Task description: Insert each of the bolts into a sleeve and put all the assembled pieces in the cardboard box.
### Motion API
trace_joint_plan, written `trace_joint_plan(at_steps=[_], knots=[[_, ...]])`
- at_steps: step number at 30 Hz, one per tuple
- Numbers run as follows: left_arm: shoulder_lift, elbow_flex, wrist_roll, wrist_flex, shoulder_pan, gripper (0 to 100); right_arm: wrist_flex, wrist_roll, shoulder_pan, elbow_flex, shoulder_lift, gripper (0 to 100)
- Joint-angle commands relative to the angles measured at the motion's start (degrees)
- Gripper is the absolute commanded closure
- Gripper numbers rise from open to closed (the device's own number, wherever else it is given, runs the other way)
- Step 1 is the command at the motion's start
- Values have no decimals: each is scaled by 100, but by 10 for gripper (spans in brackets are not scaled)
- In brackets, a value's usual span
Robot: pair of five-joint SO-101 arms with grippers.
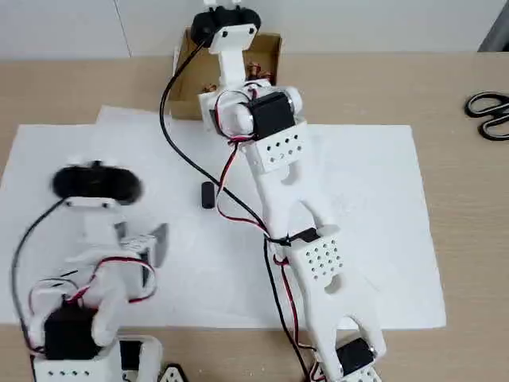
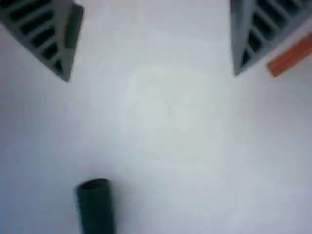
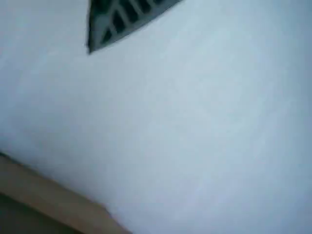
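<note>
A black sleeve (image 1: 208, 194) lies on the white paper, a short way to the right of my left gripper (image 1: 153, 241). In the left wrist view the sleeve (image 2: 95, 204) lies on its side, and the left gripper (image 2: 151, 75) is open wide with nothing between its fingers. My right arm (image 1: 274, 143) stretches across the paper to the cardboard box (image 1: 270, 44) at the back, its end over the box. Copper-coloured pieces (image 1: 256, 72) show inside the box beside it. A dark ribbed part of my right gripper (image 3: 122, 19) hangs over a white surface.
White paper (image 1: 374, 199) covers the middle of the wooden table. Scissors (image 1: 489, 111) lie at the far right edge. An orange strip (image 2: 290, 58) sits beside one left finger; what it is I cannot tell. Cables trail along the right arm.
</note>
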Motion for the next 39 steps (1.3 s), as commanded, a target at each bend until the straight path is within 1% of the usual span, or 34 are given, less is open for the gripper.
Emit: trace_joint_plan(at_steps=[1,3,5,7,13,15,19,20,24,29,32,39], knots=[[-44,-400,-299,-26,-1240,796,48,-105,-13,369,-321,816],[-9,-541,-862,158,-1758,796,48,-105,-22,589,-338,816],[0,-637,-1125,308,-2013,796,48,-105,-22,721,-356,816],[0,-708,-1134,360,-2145,796,48,-105,-22,844,-382,816],[18,-901,-1116,589,-2145,796,48,-97,-48,1354,-382,819],[18,-963,-1116,642,-2154,796,48,-70,-57,1486,-391,856],[422,-1437,-1099,826,-2154,796,48,-79,-31,1495,-409,991],[624,-1622,-1073,897,-2154,796,48,-79,-31,1495,-462,995],[1565,-2387,-800,1231,-2145,796,40,-97,-31,1530,-1033,953],[2347,-2976,-668,1407,-2136,796,22,-97,-22,1925,-1429,948],[2435,-3037,-615,1398,-2136,796,13,-97,-22,2171,-1455,948],[2435,-3037,-615,1407,-2136,796,-4,-70,66,2127,-1481,947]])
